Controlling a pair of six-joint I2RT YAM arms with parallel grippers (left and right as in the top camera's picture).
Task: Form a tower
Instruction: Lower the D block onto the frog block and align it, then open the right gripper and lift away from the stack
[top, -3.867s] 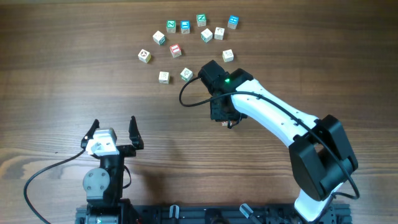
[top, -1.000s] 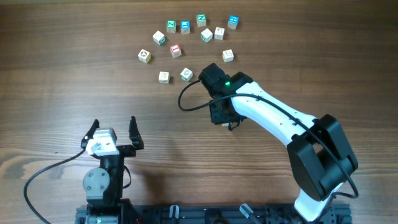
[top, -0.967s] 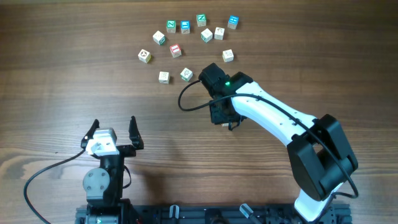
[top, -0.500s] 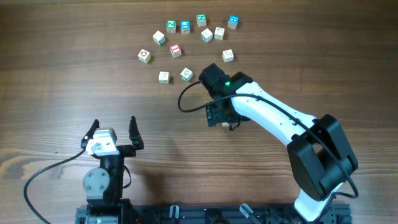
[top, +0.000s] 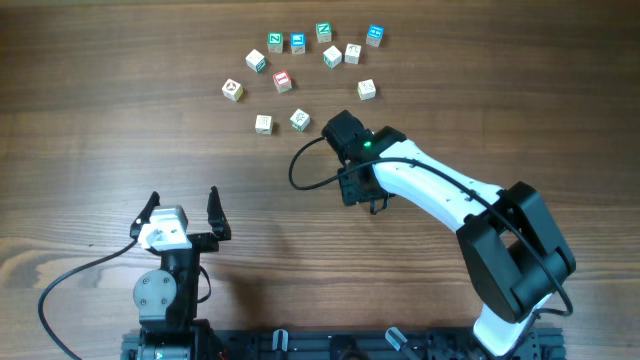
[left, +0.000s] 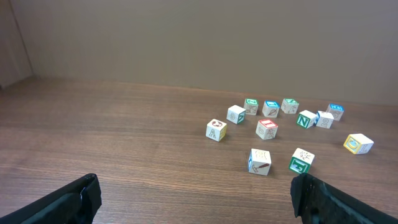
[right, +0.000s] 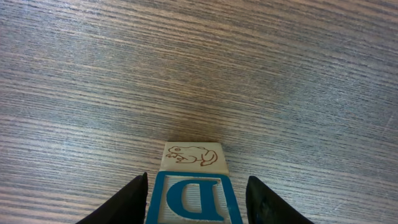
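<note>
The tower (right: 193, 186) stands directly between the fingers of my right pincer (right: 196, 182). I see only a blue D face (right: 194, 204) and a frog face (right: 189, 155) just beyond it, so its height is hidden from me. The fingers sit very close on both sides; whether they clamp it or are free, I cannot tell. About twelve loose cubes (top: 281, 80) lie further ahead of the pincer, so I judge that much stacking is left.

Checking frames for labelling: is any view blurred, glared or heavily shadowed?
Overhead: even light, faint shadows, loose cubes sharp. Left wrist: cubes crisp, left fingers dark, detail lost. Right wrist: table grain and frog cube sharp, no glare, right fingers near black.
</note>
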